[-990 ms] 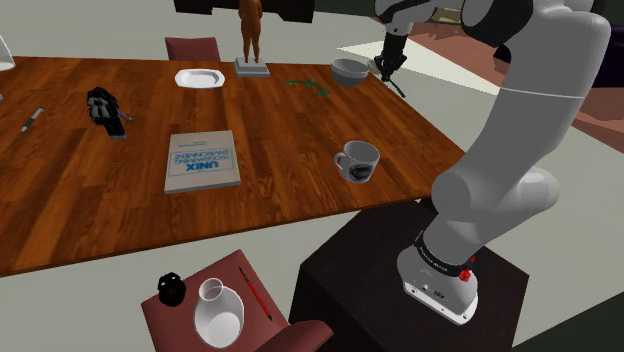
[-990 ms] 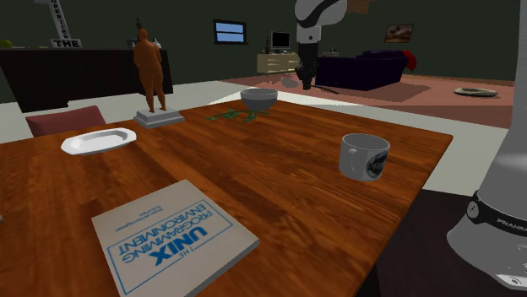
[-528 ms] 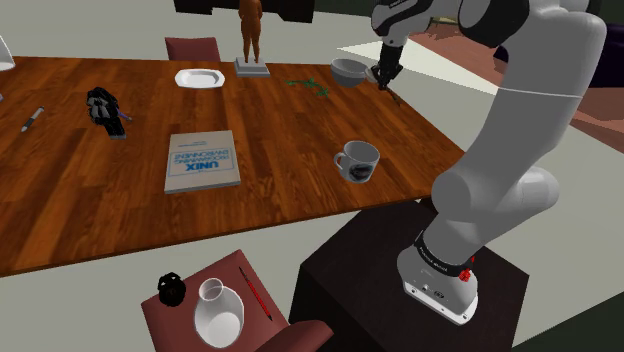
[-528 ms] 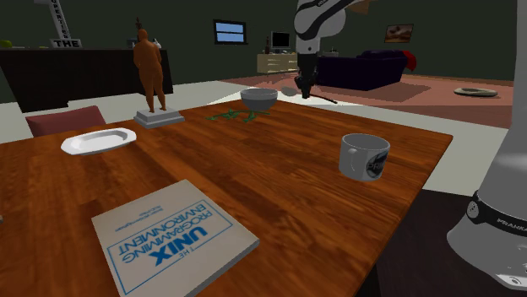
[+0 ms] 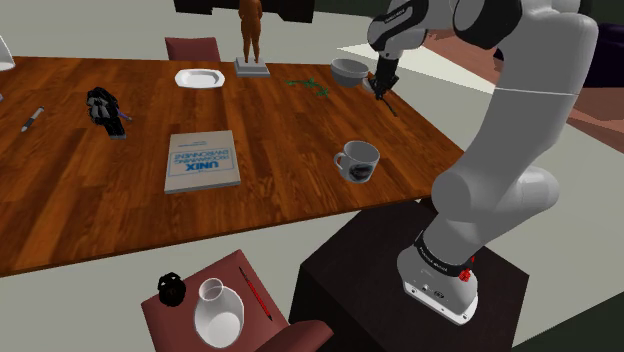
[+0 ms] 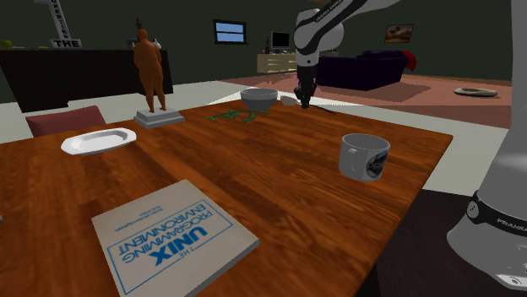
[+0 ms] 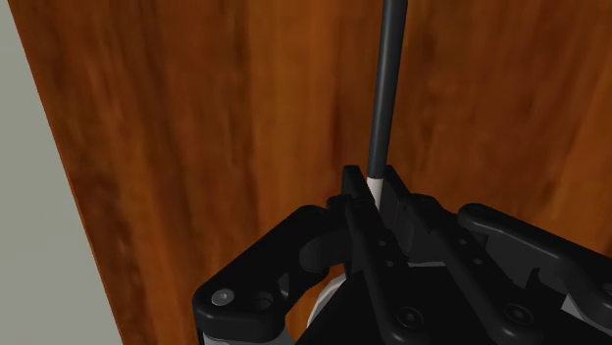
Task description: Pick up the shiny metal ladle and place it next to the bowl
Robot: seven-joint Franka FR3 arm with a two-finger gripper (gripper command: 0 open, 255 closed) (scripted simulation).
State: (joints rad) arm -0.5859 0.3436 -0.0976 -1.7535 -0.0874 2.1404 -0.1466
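Your hand (image 7: 374, 184) pinches the ladle (image 7: 386, 88) by its handle, seemingly just over the worktop (image 7: 196, 147); the book (image 6: 169, 240) reads "UNIX PROGRAMMING ENVIRONMENT".

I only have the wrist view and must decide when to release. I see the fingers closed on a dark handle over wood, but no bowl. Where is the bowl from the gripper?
Observer: In the shoulder view the grey bowl stands just to the left of the gripper, near the table's far edge.
Operator: Is the ladle close to the tabletop?
Observer: In the second exterior view the gripper hangs low over the table. I cannot tell whether the ladle touches the wood.
Operator: Anything else nearby?
Observer: Green sprigs lie on the bowl's other side, and the mug stands well apart from it.
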